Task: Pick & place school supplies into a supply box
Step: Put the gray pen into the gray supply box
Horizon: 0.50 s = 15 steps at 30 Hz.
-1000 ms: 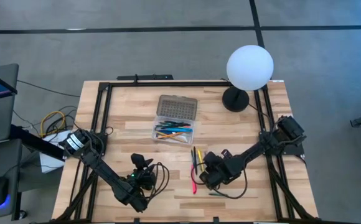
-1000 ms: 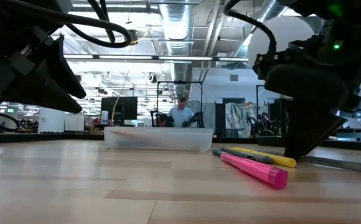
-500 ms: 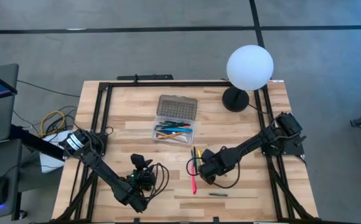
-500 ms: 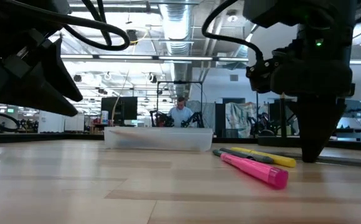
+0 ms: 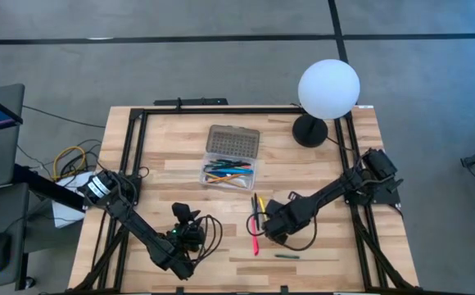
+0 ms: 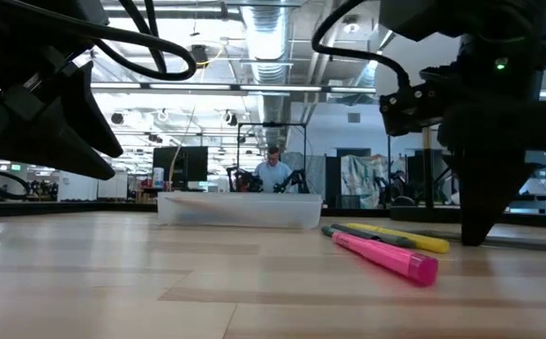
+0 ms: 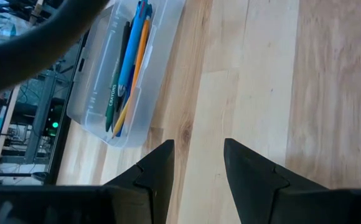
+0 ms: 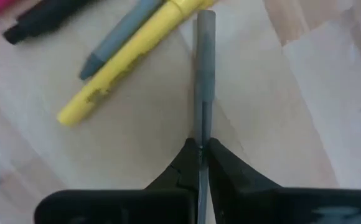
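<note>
Fingers of the right gripper [image 8: 200, 149] pinch a grey pen [image 8: 203, 68] on the table beside the yellow marker [image 8: 131, 59], the spread left gripper [image 7: 196, 165] waits nearer, and farther off the open supply box [image 5: 231, 168] holds several pens.
</note>
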Available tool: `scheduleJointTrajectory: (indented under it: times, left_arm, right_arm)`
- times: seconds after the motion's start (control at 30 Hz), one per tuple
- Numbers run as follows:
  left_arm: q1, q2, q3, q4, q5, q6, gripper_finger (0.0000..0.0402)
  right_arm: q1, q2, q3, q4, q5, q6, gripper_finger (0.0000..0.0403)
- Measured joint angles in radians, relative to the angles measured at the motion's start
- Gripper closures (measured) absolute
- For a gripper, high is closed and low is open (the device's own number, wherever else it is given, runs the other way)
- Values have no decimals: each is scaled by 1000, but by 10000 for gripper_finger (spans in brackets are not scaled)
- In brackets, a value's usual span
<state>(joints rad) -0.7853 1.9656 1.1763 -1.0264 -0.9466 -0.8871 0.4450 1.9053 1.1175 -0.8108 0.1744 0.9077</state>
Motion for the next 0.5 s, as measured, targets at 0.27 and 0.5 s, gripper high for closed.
scheduleJointTrajectory:
  times: [0.27,0.5]
  left_arm:
    - [0,0,0,0,0,0,267]
    - [0,0,0,-3,-5,0,267]
  right_arm:
    - [-5,10,97,-218,136,21,401]
    - [-43,6,202,-320,299,-54,402]
